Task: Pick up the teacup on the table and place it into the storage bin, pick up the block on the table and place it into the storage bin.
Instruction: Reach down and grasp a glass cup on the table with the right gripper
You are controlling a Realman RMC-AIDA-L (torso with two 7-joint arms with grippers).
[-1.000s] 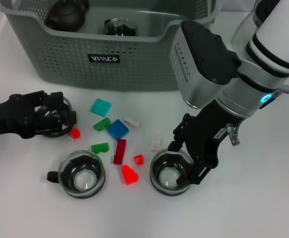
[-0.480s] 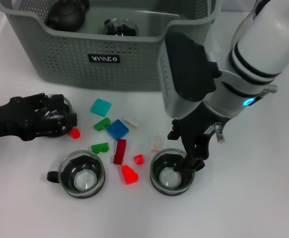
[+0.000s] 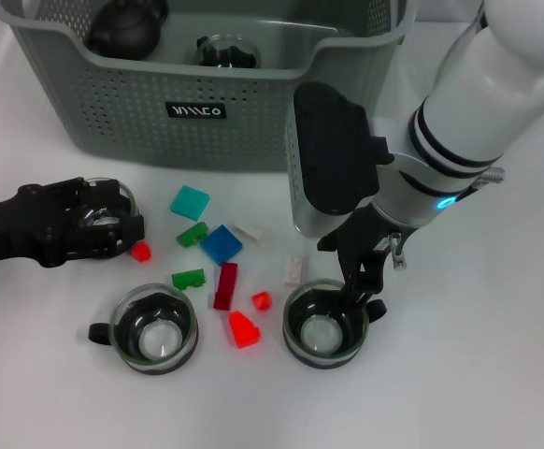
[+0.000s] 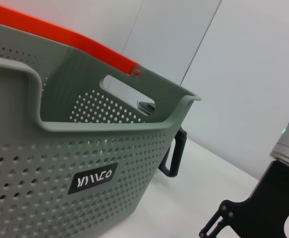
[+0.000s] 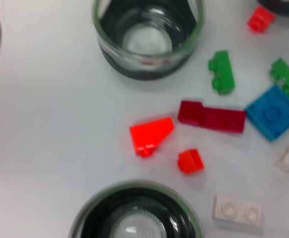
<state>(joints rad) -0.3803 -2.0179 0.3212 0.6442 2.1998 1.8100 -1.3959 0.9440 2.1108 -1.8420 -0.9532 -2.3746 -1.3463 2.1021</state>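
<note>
The grey-green storage bin (image 3: 253, 122) stands at the back and fills the left half of the left wrist view (image 4: 85, 148). Three glass teacups show on the table. My right gripper (image 3: 361, 295) hangs open over the far right rim of the right teacup (image 3: 314, 332), which sits at the edge of the right wrist view (image 5: 134, 213). A second teacup (image 3: 153, 332) stands to the left of it (image 5: 147, 37). Between them lie loose blocks, among them a blue block (image 3: 221, 243), a dark red block (image 3: 225, 284) and a red wedge (image 3: 244, 328). My black left gripper (image 3: 99, 224) rests at the third teacup (image 3: 113, 208).
More blocks lie about: teal (image 3: 190, 201), two green (image 3: 188, 278) (image 3: 193, 234), small red (image 3: 141, 251) (image 3: 261, 300) and white (image 3: 294, 269). Inside the bin sit a dark teapot (image 3: 122, 33) and a glass piece (image 3: 225, 51). White table lies to the right.
My right arm has swung left and turned, bringing its gripper in over the right teacup's rim. The left arm and the blocks have not moved.
</note>
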